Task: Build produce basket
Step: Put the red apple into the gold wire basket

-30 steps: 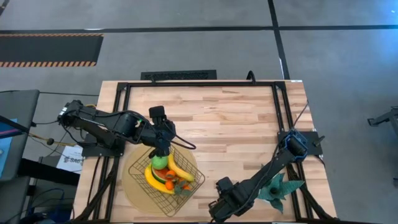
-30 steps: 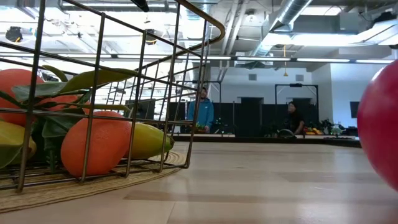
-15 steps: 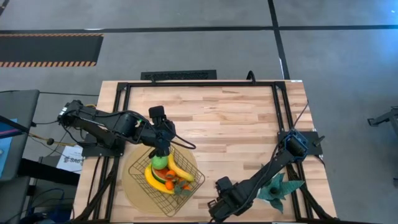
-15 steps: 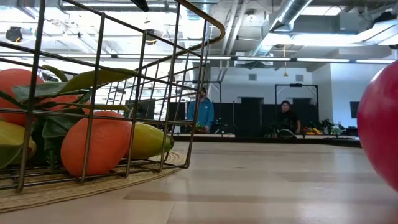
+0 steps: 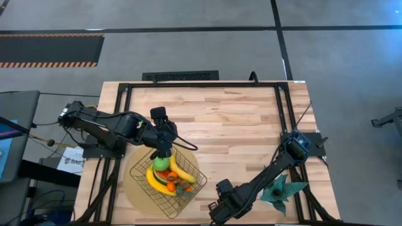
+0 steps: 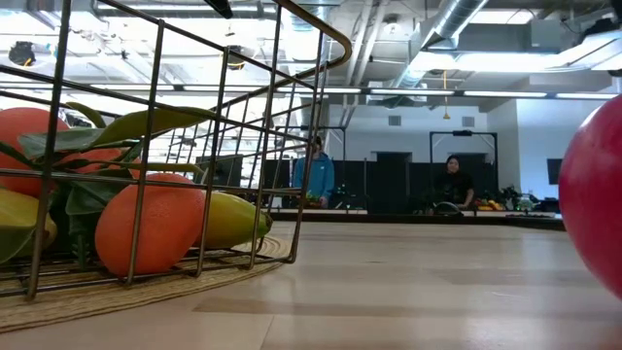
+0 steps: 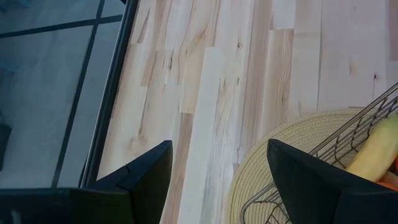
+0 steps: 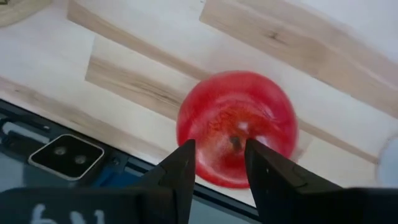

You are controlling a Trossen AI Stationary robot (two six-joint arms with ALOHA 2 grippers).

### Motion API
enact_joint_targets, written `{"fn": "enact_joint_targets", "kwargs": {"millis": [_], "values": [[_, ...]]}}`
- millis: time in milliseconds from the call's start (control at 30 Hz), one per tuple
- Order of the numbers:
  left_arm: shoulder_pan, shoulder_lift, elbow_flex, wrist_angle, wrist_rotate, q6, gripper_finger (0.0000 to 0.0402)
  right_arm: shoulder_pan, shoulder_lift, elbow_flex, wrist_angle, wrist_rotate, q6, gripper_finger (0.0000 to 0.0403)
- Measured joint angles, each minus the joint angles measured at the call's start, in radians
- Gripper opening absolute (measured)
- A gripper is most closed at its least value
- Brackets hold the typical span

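Observation:
The dark wire basket (image 5: 137, 171) stands on a round tan disc (image 5: 130, 188) near the table's near left part. It holds two yellow bananas (image 5: 179, 169), a green apple (image 5: 162, 163) and leafy oranges (image 6: 160, 233). The shiny red fruit (image 8: 236, 124) rests on the table close to the near edge, also at the low view's right edge (image 6: 595, 194). My right gripper (image 8: 219, 167) is open above it, pointing down, with its fingers over the fruit's top. The left gripper (image 5: 162, 148) hangs open and empty over the basket's far rim.
A teal spiky-leaved plant (image 5: 282, 188) lies near the table's near right corner, beside my right arm. A camera block (image 8: 62, 155) sits at the near edge close to the red fruit. Bare wood stretches across the table's middle and far half. People stand in the room beyond.

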Motion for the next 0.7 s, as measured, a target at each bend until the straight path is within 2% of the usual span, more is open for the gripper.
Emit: {"fn": "enact_joint_targets", "kwargs": {"millis": [333, 700], "values": [[0.0, 0.0, 0.0, 0.0, 0.003, 0.0, 0.0249, 0.0, 0.009, 0.0, -0.023, -0.003, 0.0, 0.0146], [0.0, 0.0, 0.0, 0.0, 0.027, -0.004, 0.0249, 0.0, 0.009, 0.001, -0.037, -0.001, -0.003, 0.0052]]}}
